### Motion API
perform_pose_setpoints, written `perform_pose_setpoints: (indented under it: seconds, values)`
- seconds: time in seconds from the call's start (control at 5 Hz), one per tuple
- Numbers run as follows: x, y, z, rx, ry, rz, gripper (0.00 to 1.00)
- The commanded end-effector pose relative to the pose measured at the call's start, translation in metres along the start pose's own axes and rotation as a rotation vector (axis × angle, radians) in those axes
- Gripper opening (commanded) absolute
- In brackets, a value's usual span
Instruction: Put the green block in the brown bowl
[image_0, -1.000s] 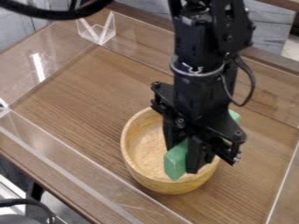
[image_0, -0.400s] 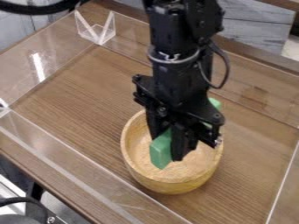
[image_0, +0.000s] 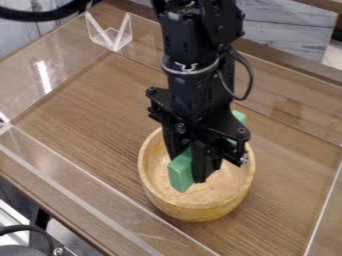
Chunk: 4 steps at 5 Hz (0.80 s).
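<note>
The green block (image_0: 182, 172) hangs tilted, its lower end down inside the brown bowl (image_0: 160, 192), a round light wooden bowl near the front of the table. My black gripper (image_0: 198, 160) points straight down over the bowl and is shut on the green block, fingers on either side of it. Whether the block's lower end touches the bowl's floor I cannot tell. A second bit of green (image_0: 239, 121) shows behind the gripper at its right side.
The wooden table (image_0: 94, 100) is fenced by low clear plastic walls (image_0: 80, 190). A clear plastic stand (image_0: 110, 32) sits at the back left. The black arm (image_0: 198, 40) rises over the bowl.
The arm has shifted left in the picture with the green block held, so the block now hangs nearer the bowl's middle. The grip has stayed the same.
</note>
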<state>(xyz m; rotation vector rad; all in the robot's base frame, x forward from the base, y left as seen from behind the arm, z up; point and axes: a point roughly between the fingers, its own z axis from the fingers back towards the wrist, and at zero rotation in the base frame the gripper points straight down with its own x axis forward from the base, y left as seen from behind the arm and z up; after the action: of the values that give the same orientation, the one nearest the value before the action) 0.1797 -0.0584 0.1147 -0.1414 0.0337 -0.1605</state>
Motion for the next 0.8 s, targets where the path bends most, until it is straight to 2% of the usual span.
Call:
perform_pose_setpoints:
  seconds: [0.0,0.6]
  values:
    - [0.008,0.001,0.006,-0.007,-0.047,0.007,0.0]
    - [0.015,0.006,-0.006,-0.019,-0.048,0.026,0.0]
